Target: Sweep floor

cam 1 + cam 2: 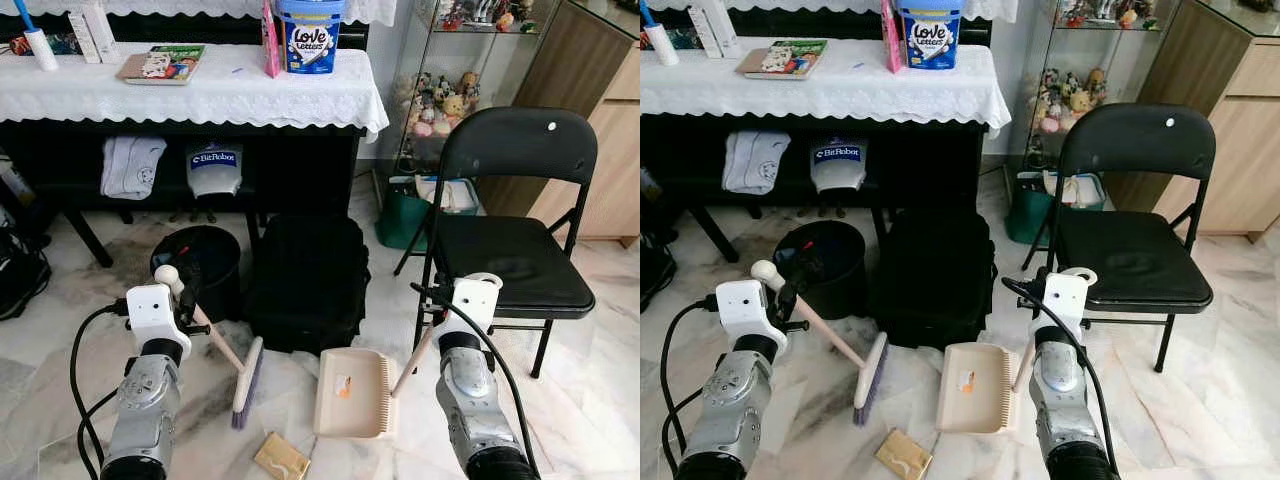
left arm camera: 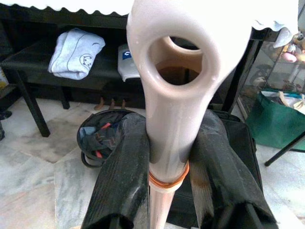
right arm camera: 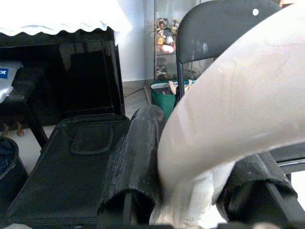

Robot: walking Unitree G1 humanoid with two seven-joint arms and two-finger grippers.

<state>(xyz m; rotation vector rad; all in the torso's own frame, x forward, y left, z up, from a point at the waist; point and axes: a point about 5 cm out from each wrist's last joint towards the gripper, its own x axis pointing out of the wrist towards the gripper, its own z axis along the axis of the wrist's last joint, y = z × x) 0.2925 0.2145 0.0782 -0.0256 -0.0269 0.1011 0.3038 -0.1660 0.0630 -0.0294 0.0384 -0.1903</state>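
Observation:
My left gripper [image 1: 186, 300] is shut on the beige handle [image 2: 174, 100] of a hand brush, whose purple-bristled head [image 1: 247, 386] rests on the marble floor. The black fingers [image 2: 121, 176] clamp the handle just below its looped end. My right gripper [image 1: 437, 312] is shut on the long handle [image 3: 228, 119] of a beige dustpan [image 1: 352, 393]. The pan lies flat on the floor to the right of the brush head, with a small orange scrap [image 1: 343, 386] in it. A tan flat piece of litter [image 1: 281, 457] lies on the floor in front of the brush and pan.
A black bin [image 1: 205, 262] and a black bag [image 1: 310, 280] stand just beyond the brush. A black folding chair [image 1: 515, 260] is on the right, close to my right arm. Behind is a bench under a lace-covered table [image 1: 200, 95], and a green bag [image 1: 405, 215].

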